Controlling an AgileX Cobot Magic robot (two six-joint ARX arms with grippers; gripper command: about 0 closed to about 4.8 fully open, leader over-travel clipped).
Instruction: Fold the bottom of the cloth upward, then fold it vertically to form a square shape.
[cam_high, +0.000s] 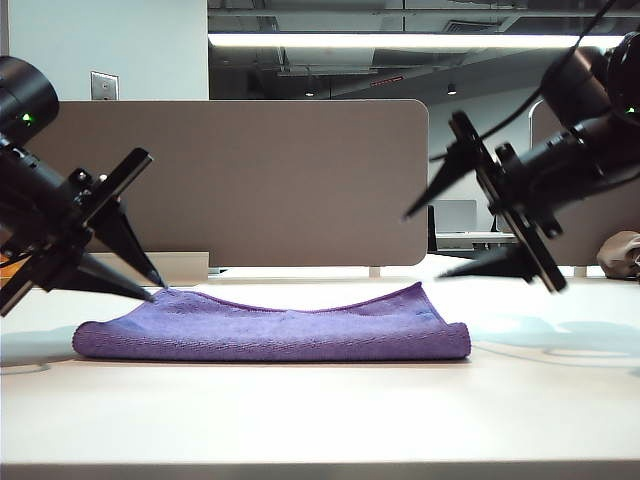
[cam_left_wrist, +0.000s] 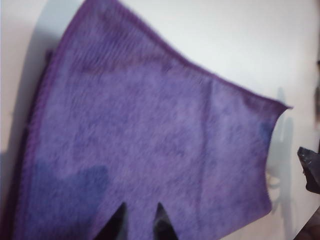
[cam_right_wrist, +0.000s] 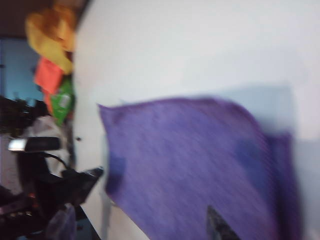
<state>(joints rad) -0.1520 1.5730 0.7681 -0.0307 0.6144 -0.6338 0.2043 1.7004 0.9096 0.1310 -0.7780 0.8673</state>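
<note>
Lying folded, fuzzy purple cloth (cam_high: 270, 325) | left hand (cam_high: 155, 285) part-open | right hand (cam_high: 425, 240) wide

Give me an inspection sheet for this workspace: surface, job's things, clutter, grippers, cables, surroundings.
Surface: pale table, bare near the front.
Job's things: soft purple microfiber cloth, lying doubled over, flat.
Clutter: small brownish-grey lumpy object at the far right edge.
Grippers: left gripper, jaws part open, tips above the cloth's left part, holding nothing. Right gripper, jaws wide open, above the cloth's right end, holding nothing.
Cables: black cable on the right arm.
Surroundings: grey divider panel behind, office beyond.
</note>
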